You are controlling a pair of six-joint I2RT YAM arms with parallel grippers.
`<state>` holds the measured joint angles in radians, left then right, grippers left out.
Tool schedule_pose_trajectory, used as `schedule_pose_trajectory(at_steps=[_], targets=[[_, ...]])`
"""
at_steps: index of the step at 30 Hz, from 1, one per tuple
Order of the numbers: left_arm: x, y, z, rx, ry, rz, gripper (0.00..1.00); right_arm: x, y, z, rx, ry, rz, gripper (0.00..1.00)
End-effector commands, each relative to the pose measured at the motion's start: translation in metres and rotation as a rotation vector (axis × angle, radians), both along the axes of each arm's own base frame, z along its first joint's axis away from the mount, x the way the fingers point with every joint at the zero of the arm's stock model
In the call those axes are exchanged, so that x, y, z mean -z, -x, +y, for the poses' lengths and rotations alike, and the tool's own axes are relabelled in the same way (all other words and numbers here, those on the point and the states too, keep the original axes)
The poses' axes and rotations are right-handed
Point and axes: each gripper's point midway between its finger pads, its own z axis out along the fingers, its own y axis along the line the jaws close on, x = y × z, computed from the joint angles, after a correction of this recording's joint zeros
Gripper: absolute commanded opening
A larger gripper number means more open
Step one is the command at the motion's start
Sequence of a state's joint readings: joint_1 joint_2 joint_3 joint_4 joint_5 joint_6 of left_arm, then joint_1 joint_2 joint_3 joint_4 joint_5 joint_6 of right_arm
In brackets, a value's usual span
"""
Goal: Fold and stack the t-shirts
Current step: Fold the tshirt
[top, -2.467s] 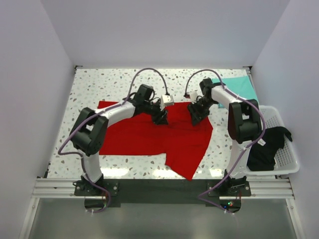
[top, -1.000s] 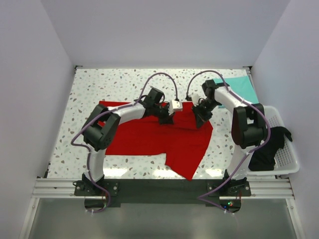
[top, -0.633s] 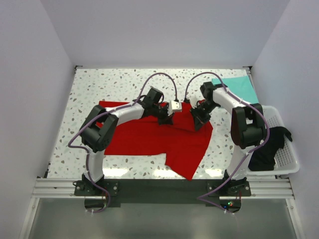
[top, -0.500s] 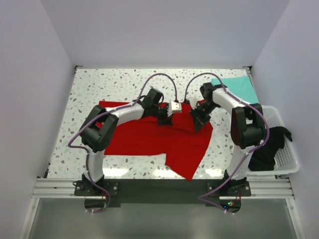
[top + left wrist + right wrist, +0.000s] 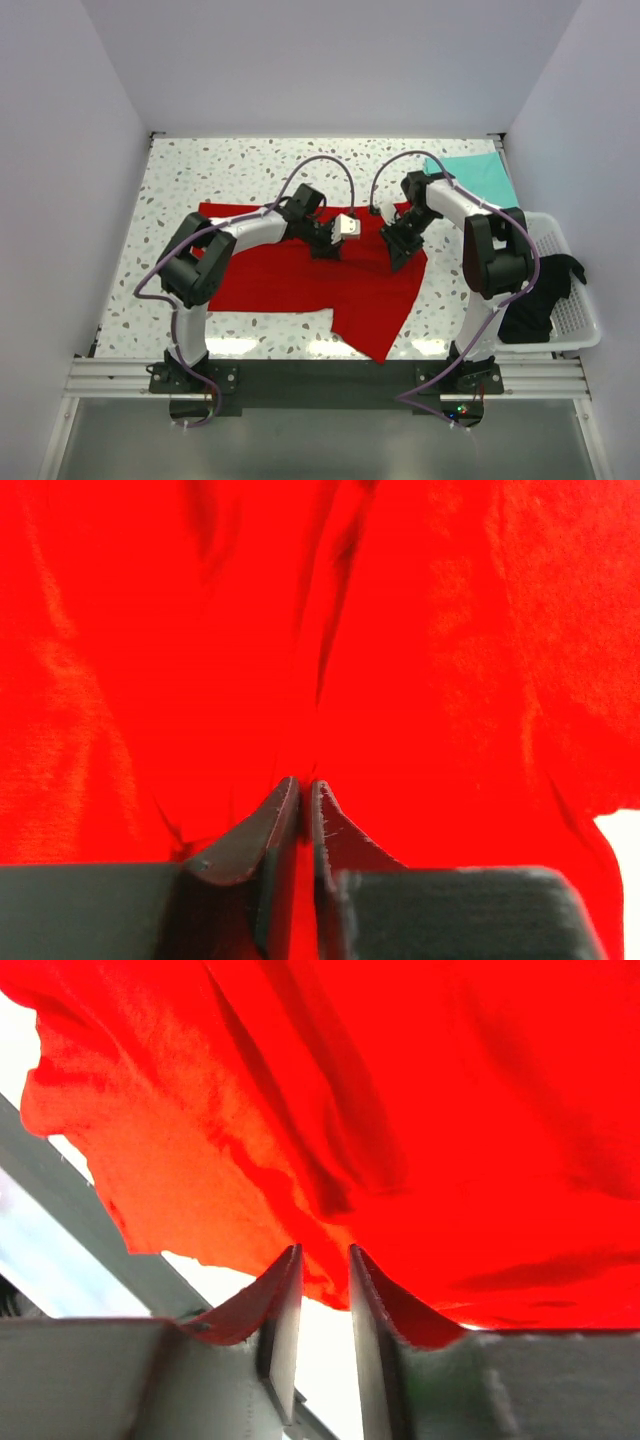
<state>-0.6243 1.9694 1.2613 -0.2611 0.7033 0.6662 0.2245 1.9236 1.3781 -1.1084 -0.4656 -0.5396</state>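
On the table, red t-shirt spread wide at centre, near right corner skewed. Mint-teal t-shirt flat at far right; black t-shirt draped over the basket. Likely light, limp, prone to sagging: best pinched at hem or shoulder corners with 2 claws. Right claw narrowly parted at the cloth edge. Left claw near-closed over red cloth; pinching or not, cannot tell

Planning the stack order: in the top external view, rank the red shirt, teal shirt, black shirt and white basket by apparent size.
1. red t-shirt, spread out, clearly largest.
2. white basket.
3. black t-shirt and mint-teal t-shirt: too alike to rank; the black one is bunched up.
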Motion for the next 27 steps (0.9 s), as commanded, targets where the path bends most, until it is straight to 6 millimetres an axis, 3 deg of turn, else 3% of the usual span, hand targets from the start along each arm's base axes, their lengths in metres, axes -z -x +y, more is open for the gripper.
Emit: schedule_pose_trajectory(at_steps=[1,5,9,12,15,18,19,21,27], targets=[[-0.017,0.008,0.002,0.067,0.02,-0.046,0.21,-0.013,0.017,0.005,-0.05,-0.045,0.031,0.31],[-0.022,0.028,0.009,0.138,0.035,-0.045,0.32,-0.024,0.02,0.009,-0.066,-0.083,0.054,0.31],[-0.027,0.044,0.022,0.165,0.021,-0.059,0.35,-0.039,-0.001,0.02,-0.033,-0.117,-0.006,0.31],[-0.036,0.046,0.032,0.13,0.02,-0.064,0.35,-0.041,-0.022,0.023,0.021,-0.098,-0.064,0.31],[-0.06,0.029,0.051,-0.019,0.074,-0.025,0.35,-0.039,-0.049,0.021,0.077,-0.052,-0.158,0.32],[-0.081,-0.007,0.092,-0.271,0.11,0.025,0.36,-0.04,-0.073,0.015,0.13,0.011,-0.257,0.37],[-0.083,-0.022,0.116,-0.363,0.099,0.027,0.37,-0.04,-0.082,0.012,0.146,0.038,-0.293,0.38],[-0.078,-0.041,0.157,-0.535,0.014,0.024,0.38,-0.039,-0.091,0.013,0.139,0.071,-0.339,0.41],[-0.038,-0.065,0.273,-0.893,-0.159,0.089,0.38,-0.023,-0.115,0.001,0.126,0.222,-0.444,0.43]])
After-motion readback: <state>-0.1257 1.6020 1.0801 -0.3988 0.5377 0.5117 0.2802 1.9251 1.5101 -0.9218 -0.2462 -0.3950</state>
